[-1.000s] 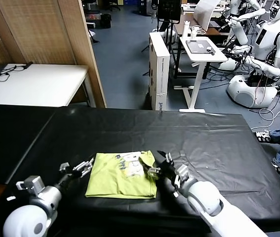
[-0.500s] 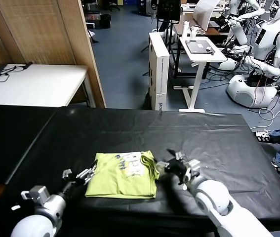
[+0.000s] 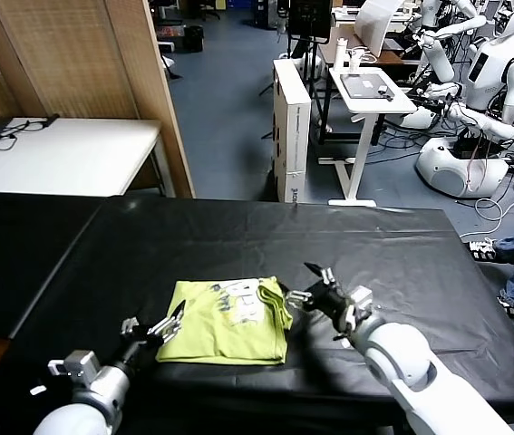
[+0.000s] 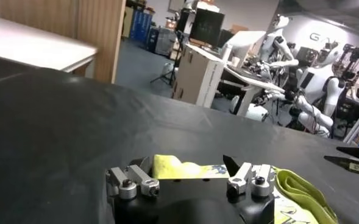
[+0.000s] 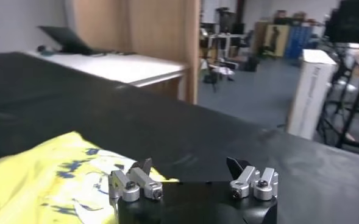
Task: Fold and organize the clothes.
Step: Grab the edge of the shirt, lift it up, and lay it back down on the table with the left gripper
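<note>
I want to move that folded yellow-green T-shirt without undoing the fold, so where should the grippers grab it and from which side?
Probably by its two short side edges at once. The T-shirt lies as a flat folded rectangle on the black table, with the open left gripper at its left edge and the open right gripper by its thicker, bunched right edge. Coming in low from each side should pinch all layers together.

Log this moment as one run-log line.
T-shirt: folded, flat on black table | left gripper: open, at its left edge | right gripper: open, at its right edge
</note>
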